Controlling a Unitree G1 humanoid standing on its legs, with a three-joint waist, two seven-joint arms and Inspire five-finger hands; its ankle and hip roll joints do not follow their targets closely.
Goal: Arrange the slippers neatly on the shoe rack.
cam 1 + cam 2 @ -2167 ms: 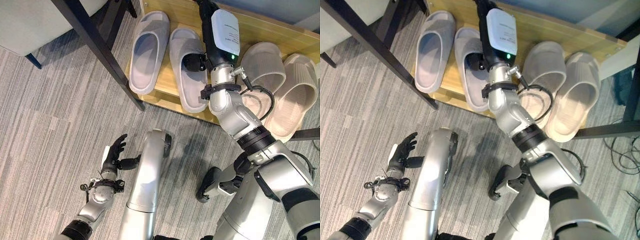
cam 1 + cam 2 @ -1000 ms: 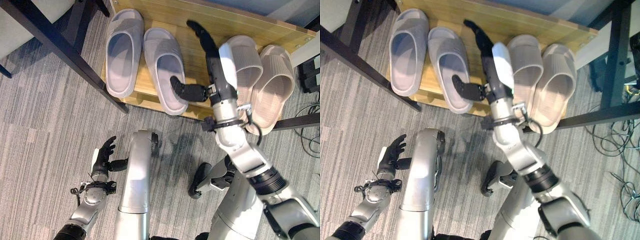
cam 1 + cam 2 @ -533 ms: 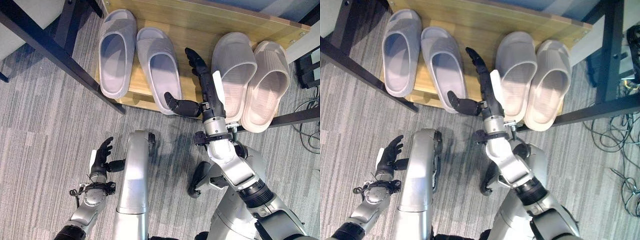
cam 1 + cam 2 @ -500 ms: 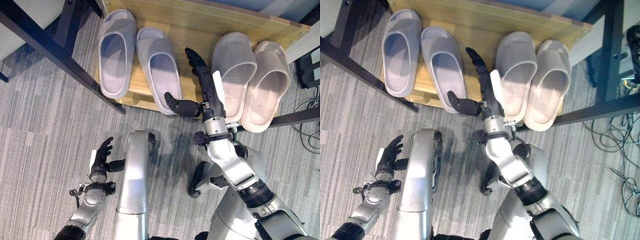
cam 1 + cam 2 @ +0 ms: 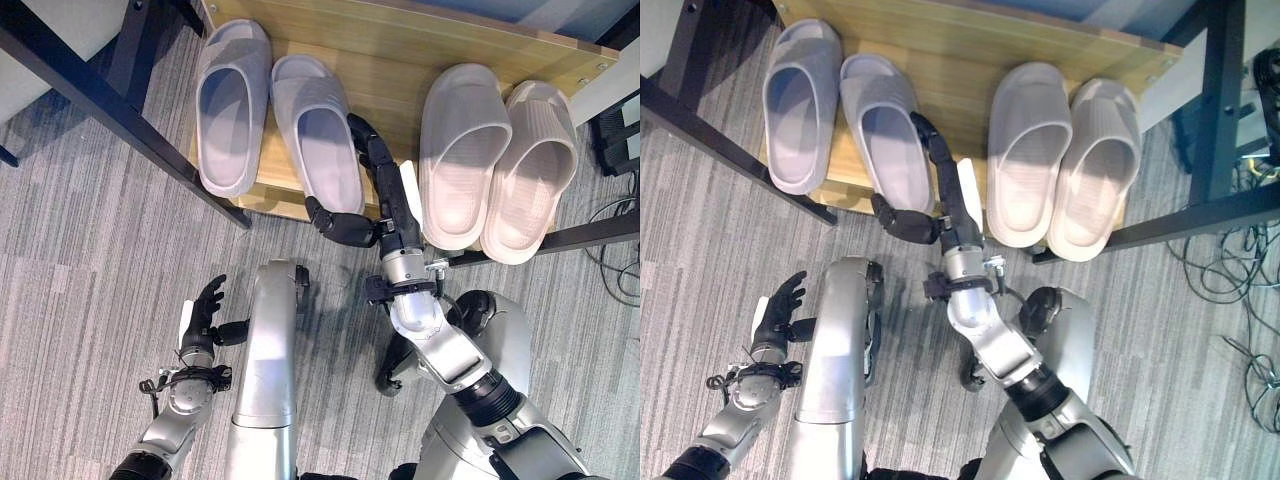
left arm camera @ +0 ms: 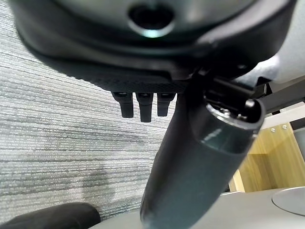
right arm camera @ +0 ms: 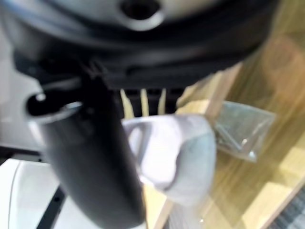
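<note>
Nearest me, left robot hand (image 5: 205, 312) hangs low over the grey carpet (image 5: 90, 250) — fingers straight and relaxed, holding nothing. Further out, right robot hand (image 5: 385, 200) reaches over the front edge of the wooden shoe rack (image 5: 400, 60), fingers extended, thumb spread wide toward the heel of the inner grey slipper (image 5: 318, 145) — I can't confirm contact. Outer grey slipper (image 5: 232, 105) sits beside it. Beige slippers (image 5: 495, 160) lie paired, well apart to the right
</note>
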